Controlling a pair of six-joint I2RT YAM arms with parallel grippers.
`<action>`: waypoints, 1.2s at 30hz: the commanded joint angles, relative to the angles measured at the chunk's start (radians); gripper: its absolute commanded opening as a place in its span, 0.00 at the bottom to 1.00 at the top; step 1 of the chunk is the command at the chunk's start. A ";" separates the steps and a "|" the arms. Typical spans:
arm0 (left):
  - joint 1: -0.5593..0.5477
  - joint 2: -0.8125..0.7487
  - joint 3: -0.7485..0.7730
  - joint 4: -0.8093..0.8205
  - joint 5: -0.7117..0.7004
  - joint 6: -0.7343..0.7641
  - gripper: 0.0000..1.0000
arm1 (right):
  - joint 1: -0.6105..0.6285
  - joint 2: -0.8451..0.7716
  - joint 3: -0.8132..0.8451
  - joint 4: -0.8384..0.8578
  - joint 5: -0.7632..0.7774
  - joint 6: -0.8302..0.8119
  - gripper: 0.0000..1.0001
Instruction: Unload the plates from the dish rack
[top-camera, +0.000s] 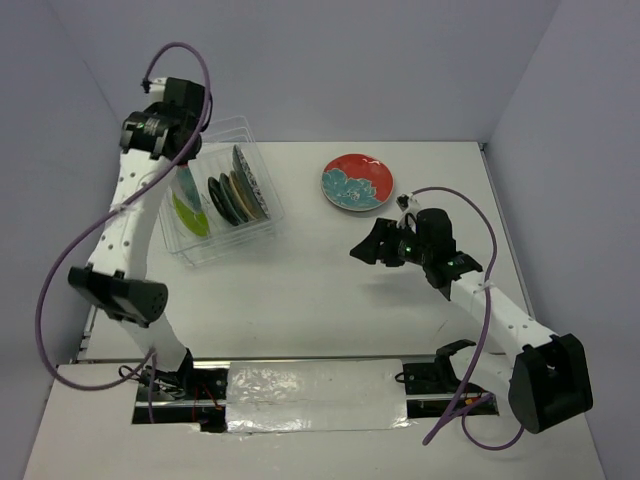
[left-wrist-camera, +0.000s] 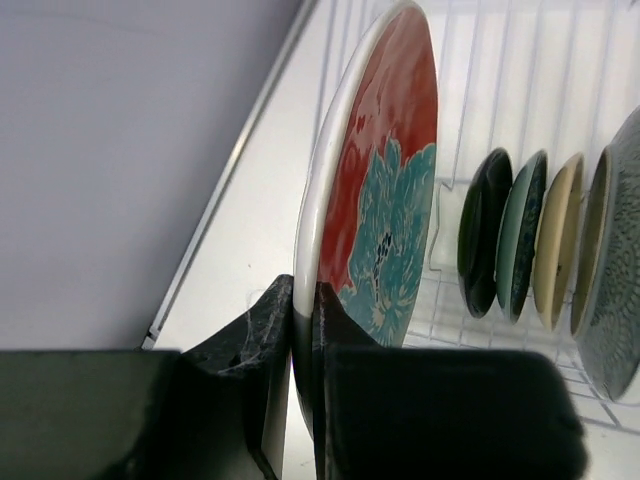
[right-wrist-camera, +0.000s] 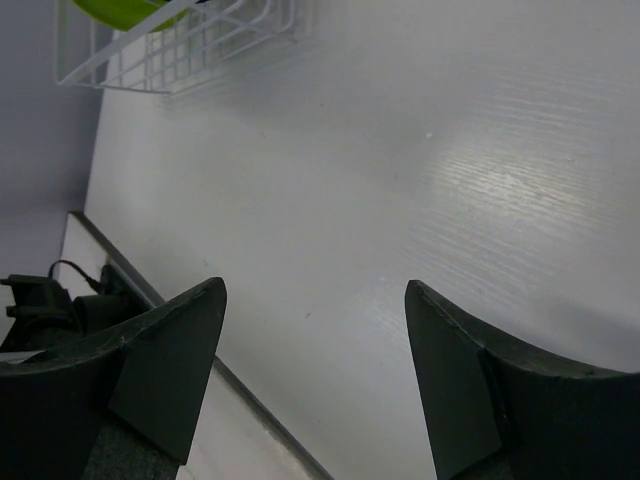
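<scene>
**Entry 1: left pincer** (left-wrist-camera: 303, 298). The jaws are drawn almost together and clamp the rim of a round red plate with teal flower and white edge (left-wrist-camera: 385, 190). The plate stands on edge and rises straight out from between the 2 black fingers (left-wrist-camera: 255, 335). Whether its lower edge touches the rack cannot be told.

**Entry 2: white lattice-walled rectangular dish rack** (top-camera: 225, 243). It sits beneath and around the left pincer.

**Entry 3: plates in the rack.** All stand on edge.
- To the right of the left pincer, in its wrist view, 4 stand in a row:
  - black round plate (left-wrist-camera: 483, 235), nearest
  - dark green speckled plate (left-wrist-camera: 522, 240)
  - tan plate (left-wrist-camera: 558, 245)
  - pale plate with dark blue pattern (left-wrist-camera: 615, 270), farthest
- A plain lime green plate (top-camera: 190, 215) stands on the near side of the left pincer in the top view.

**Entry 4: second red plate with teal floral centre** (top-camera: 356, 183). It lies flat on the white table (top-camera: 320, 300), outside the rack. It is near the right pincer, just beyond it, and well apart from the left pincer.

**Entry 5: right pincer** (right-wrist-camera: 315, 290). The jaws are spread wide with nothing between them, above bare table. A corner of the rack lies far ahead of it, to its upper left.
</scene>
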 joint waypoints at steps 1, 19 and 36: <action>0.003 -0.245 0.009 0.135 -0.064 0.074 0.00 | 0.008 -0.046 -0.043 0.157 -0.109 0.078 0.79; 0.003 -1.003 -1.102 1.179 1.285 -0.311 0.00 | 0.260 -0.017 0.241 0.221 0.091 0.050 0.89; 0.003 -1.022 -1.257 1.425 1.383 -0.445 0.00 | 0.269 -0.049 0.215 0.151 0.183 -0.032 0.85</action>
